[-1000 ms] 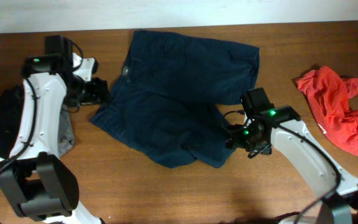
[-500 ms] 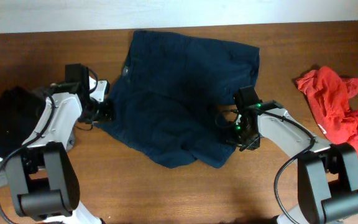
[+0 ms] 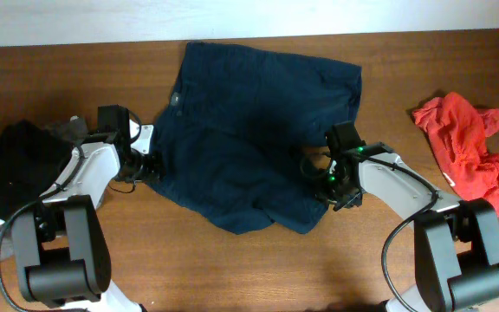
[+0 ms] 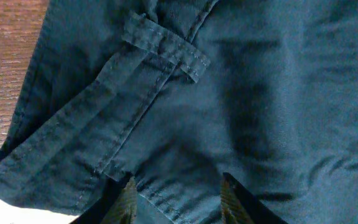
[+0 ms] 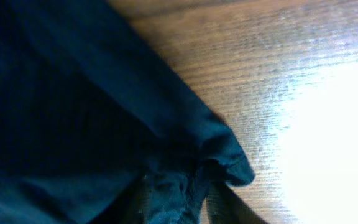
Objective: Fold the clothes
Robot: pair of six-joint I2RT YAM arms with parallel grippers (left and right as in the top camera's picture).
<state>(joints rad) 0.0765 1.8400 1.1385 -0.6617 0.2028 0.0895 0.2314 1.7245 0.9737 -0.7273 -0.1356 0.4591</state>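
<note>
Shorts [image 3: 249,130] spread at mid-worktop [image 3: 232,277] near the back edge, navy, 2 legs toward the right. Left gripper [image 3: 148,165] part open at the waistband. Right gripper [image 3: 319,179] at a leg hem: part open.

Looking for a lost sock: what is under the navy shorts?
Only the wooden table shows around the navy shorts. Their fabric is opaque, so whatever lies beneath is covered and cannot be seen.
</note>
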